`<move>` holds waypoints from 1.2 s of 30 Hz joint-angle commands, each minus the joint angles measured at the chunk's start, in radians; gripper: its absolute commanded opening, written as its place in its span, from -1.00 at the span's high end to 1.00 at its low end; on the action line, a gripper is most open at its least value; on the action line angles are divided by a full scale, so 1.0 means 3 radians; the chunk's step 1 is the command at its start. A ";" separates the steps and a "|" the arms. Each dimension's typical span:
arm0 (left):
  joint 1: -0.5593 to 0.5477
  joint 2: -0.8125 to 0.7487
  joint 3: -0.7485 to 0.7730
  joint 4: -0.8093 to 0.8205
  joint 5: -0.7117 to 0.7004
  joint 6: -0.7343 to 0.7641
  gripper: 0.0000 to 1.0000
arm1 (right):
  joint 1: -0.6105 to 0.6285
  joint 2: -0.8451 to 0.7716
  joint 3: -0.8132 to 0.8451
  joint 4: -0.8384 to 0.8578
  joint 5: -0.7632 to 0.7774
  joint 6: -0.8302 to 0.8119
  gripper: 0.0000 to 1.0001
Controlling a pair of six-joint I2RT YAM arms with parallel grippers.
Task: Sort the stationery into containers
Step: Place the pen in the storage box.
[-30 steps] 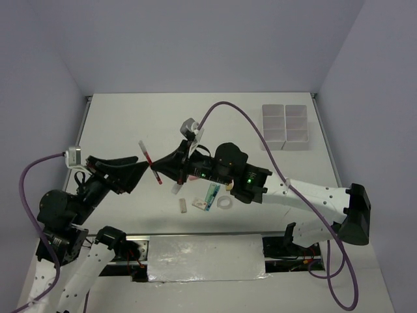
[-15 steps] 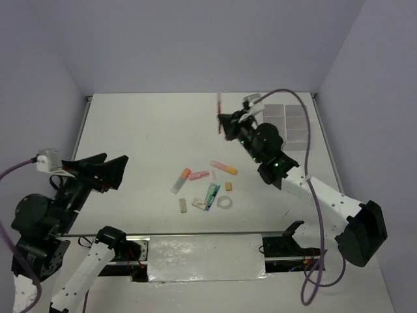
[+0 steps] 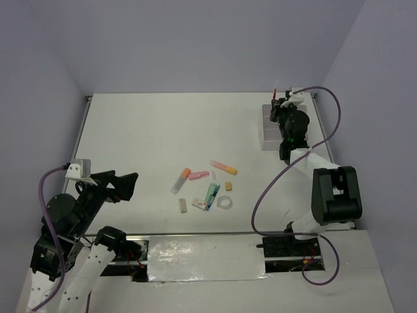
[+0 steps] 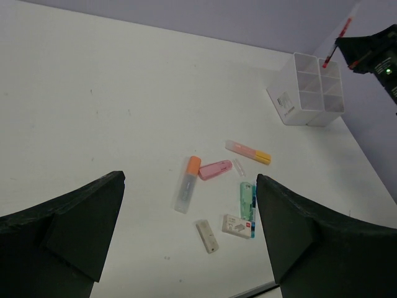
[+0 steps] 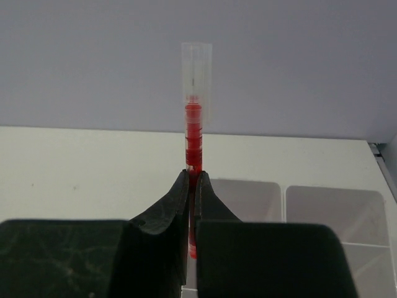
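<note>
One red pen [image 5: 193, 133] upright, pinched btwn right jaws, over trays [image 5: 329, 205]

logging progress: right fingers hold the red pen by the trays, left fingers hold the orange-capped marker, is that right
Not quite. The left wrist view shows the left fingers open and empty; the orange-capped marker lies on the table. The right fingers do hold the red pen by the trays.
</note>
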 commanded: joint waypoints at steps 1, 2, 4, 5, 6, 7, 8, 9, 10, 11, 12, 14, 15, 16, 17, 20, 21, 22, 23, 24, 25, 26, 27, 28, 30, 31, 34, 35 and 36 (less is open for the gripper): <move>-0.0009 -0.0071 0.0029 0.0222 0.0139 0.0110 -0.99 | -0.0078 0.0077 0.0252 0.0309 -0.0495 -0.0010 1.00; -0.0009 -0.0091 0.0019 0.0237 0.0149 0.0115 -0.99 | -0.0114 0.0183 0.0308 0.0293 -0.0512 -0.0016 1.00; -0.0009 -0.0122 0.0009 0.0248 0.0159 0.0115 -0.99 | -0.0165 0.0347 0.0334 0.0394 -0.0613 -0.0016 1.00; -0.0009 -0.0127 0.0009 0.0248 0.0164 0.0120 -0.99 | -0.0196 0.0394 0.0334 0.0496 -0.0654 -0.0016 1.00; -0.0009 -0.0127 0.0004 0.0248 0.0170 0.0115 -0.99 | -0.0216 0.0434 0.0345 0.0532 -0.0721 -0.0016 1.00; -0.0009 -0.0132 0.0003 0.0253 0.0175 0.0115 -0.99 | -0.0237 0.0511 0.0385 0.0553 -0.0737 -0.0016 1.00; -0.0009 -0.0137 -0.0002 0.0258 0.0180 0.0115 -0.99 | -0.0247 0.0557 0.0421 0.0553 -0.0747 -0.0016 1.00; -0.0009 -0.0127 -0.0002 0.0258 0.0180 0.0120 -0.99 | -0.0247 0.0608 0.0467 0.0538 -0.0757 -0.0006 1.00; -0.0009 -0.0122 -0.0002 0.0258 0.0180 0.0125 -0.99 | -0.0247 0.0715 0.0589 0.0497 -0.0777 0.0010 1.00; -0.0009 -0.0117 -0.0002 0.0258 0.0180 0.0125 -0.99 | -0.0247 0.0762 0.0646 0.0421 -0.0783 0.0005 1.00; -0.0009 -0.0112 -0.0002 0.0258 0.0180 0.0125 -0.99 | -0.0247 0.0813 0.0692 0.0349 -0.0793 -0.0005 1.00; -0.0009 -0.0122 0.0003 0.0253 0.0180 0.0120 -0.99 | -0.0365 0.0900 0.0718 0.0394 -0.0778 0.0020 1.00; -0.0009 -0.0137 -0.0002 0.0258 0.0180 0.0120 -0.99 | -0.0375 0.0946 0.0708 0.0491 -0.0778 0.0045 1.00; -0.0009 -0.0143 -0.0007 0.0258 0.0180 0.0120 -0.99 | -0.0390 0.0966 0.0703 0.0527 -0.0813 0.0101 1.00; -0.0009 -0.0148 -0.0002 0.0258 0.0180 0.0120 -0.99 | -0.0406 0.0982 0.0713 0.0533 -0.0818 0.0117 1.00; -0.0009 -0.0158 -0.0007 0.0268 0.0180 0.0125 -0.99 | -0.0411 0.1059 0.0733 0.0558 -0.0814 0.0076 1.00; -0.0009 -0.0158 -0.0007 0.0263 0.0180 0.0120 -0.99 | -0.0421 0.1079 0.0713 0.0568 -0.0808 0.0066 1.00; -0.0009 -0.0158 -0.0002 0.0263 0.0180 0.0125 -0.99 | -0.0421 0.1089 0.0698 0.0599 -0.0808 0.0066 1.00; -0.0009 -0.0158 -0.0007 0.0268 0.0180 0.0125 -0.99 | -0.0431 0.1094 0.0682 0.0645 -0.0818 0.0071 1.00; -0.0009 -0.0163 -0.0007 0.0268 0.0180 0.0125 -0.99 | -0.0441 0.1105 0.0647 0.0681 -0.0834 0.0086 1.00; -0.0009 -0.0168 -0.0007 0.0273 0.0230 0.0130 -0.99 | -0.0447 0.1105 0.0626 0.0762 -0.0884 0.0092 1.00; -0.0009 -0.0168 -0.0012 0.0273 0.0236 0.0125 -0.99 | -0.0447 0.1110 0.0611 0.0793 -0.0895 0.0097 1.00; -0.0009 -0.0168 -0.0012 0.0278 0.0236 0.0130 -0.99 | -0.0447 0.1110 0.0580 0.0824 -0.0895 0.0102 1.00; -0.0009 -0.0163 -0.0012 0.0278 0.0236 0.0125 -0.99 | -0.0447 0.1115 0.0575 0.0860 -0.0890 0.0097 1.00; -0.0009 -0.0163 -0.0012 0.0278 0.0236 0.0130 -0.99 | -0.0457 0.1166 0.0621 0.0819 -0.0890 0.0087 0.98; -0.0009 -0.0163 -0.0012 0.0278 0.0236 0.0130 -0.99 | -0.0452 0.1181 0.0631 0.0794 -0.0890 0.0076 0.97; -0.0009 -0.0173 -0.0012 0.0273 0.0226 0.0130 -0.99 | -0.0482 0.1212 0.0595 0.0890 -0.0865 0.0112 0.97; -0.0014 -0.0178 -0.0007 0.0273 0.0226 0.0130 -0.99 | -0.0482 0.1207 0.0535 0.0941 -0.0875 0.0148 0.95; -0.0009 -0.0183 -0.0007 0.0278 0.0221 0.0125 -0.99 | -0.0493 0.1202 0.0514 0.0977 -0.0880 0.0168 0.95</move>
